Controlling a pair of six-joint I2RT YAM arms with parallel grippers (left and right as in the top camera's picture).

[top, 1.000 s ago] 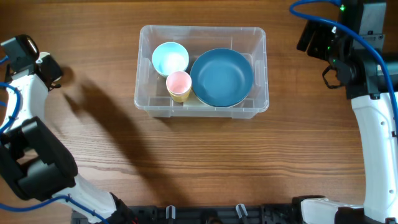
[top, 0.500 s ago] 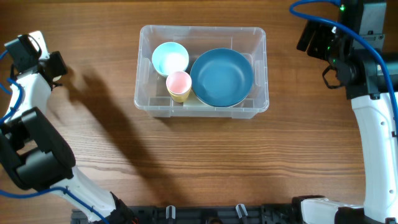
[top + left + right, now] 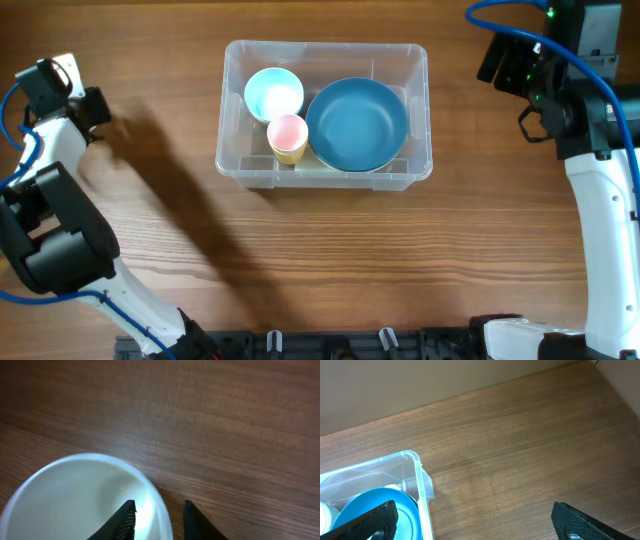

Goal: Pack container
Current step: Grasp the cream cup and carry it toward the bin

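Note:
The clear container (image 3: 325,46) stands at the back centre of the table. It holds a large blue bowl (image 3: 357,122), a small light-blue bowl (image 3: 274,93) and a pink cup (image 3: 287,131) nested in a yellow cup (image 3: 291,153). My left gripper (image 3: 62,76) is at the far left, well away from the container. In the left wrist view its jaws (image 3: 159,505) stand narrow astride the wall of a white cup (image 3: 75,500), one finger inside and one outside. My right gripper (image 3: 500,60) hangs open and empty (image 3: 474,512) just right of the container's corner (image 3: 420,472).
Wooden table all round. The right arm's white link (image 3: 600,250) runs down the right edge, and the left arm's black base link (image 3: 55,250) sits at the lower left. A black rail (image 3: 330,345) lines the front edge.
The left wrist has shifted slightly right and toward the back at the far left. The right arm and the container's contents have not moved.

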